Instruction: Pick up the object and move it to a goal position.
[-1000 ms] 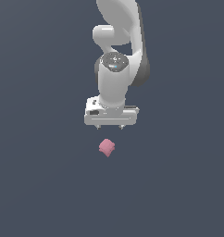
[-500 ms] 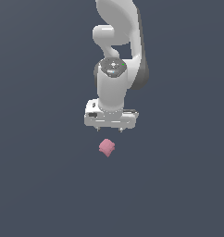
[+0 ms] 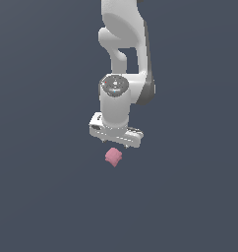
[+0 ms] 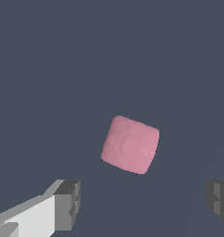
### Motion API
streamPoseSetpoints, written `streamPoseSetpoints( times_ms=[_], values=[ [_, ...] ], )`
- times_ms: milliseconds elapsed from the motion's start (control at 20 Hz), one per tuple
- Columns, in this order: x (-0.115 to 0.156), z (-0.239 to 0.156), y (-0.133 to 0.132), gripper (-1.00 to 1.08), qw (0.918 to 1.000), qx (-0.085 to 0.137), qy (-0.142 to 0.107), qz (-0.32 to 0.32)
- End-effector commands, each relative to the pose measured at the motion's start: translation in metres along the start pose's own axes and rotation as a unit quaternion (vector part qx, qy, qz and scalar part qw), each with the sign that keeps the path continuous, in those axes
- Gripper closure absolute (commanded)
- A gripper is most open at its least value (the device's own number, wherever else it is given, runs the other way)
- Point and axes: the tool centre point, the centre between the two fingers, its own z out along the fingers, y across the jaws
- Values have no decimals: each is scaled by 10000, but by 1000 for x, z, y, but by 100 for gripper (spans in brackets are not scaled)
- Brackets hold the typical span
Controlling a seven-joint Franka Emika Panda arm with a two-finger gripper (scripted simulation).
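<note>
so the pink lump (image 3: pixel 113 157) is sitting on the dark grey desk (image 3: pixel 42 197), right under the white gripper (image 3: pixel 115 144) and not touching it. jaws are spread wide and holding nothing. wrist view shows the lump (image 4: pixel 130 145) lined up with the gap between the two dark fingertips (image 4: pixel 67 204), clear of both, a bit ahead of them

Bare simulated workspace — no room features.
Flat, uniform slate-grey ground (image 3: pixel 42 197) fills every frame edge to edge — smooth render shading on the white arm (image 3: pixel 122 59).
</note>
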Motion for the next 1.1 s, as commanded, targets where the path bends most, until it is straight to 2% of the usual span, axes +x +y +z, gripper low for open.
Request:
streamPoseSetpoints(
  times_ms=[0, 500, 800, 1050],
  values=[
    [3, 10, 1, -92, 9992, 28, -20, 397],
    [11, 38, 4, -92, 9890, 83, -72, 1474],
    [13, 45, 5, -92, 9850, 92, -83, 1720],
    [12, 47, 5, -92, 9852, 90, -84, 1710]
  ],
)
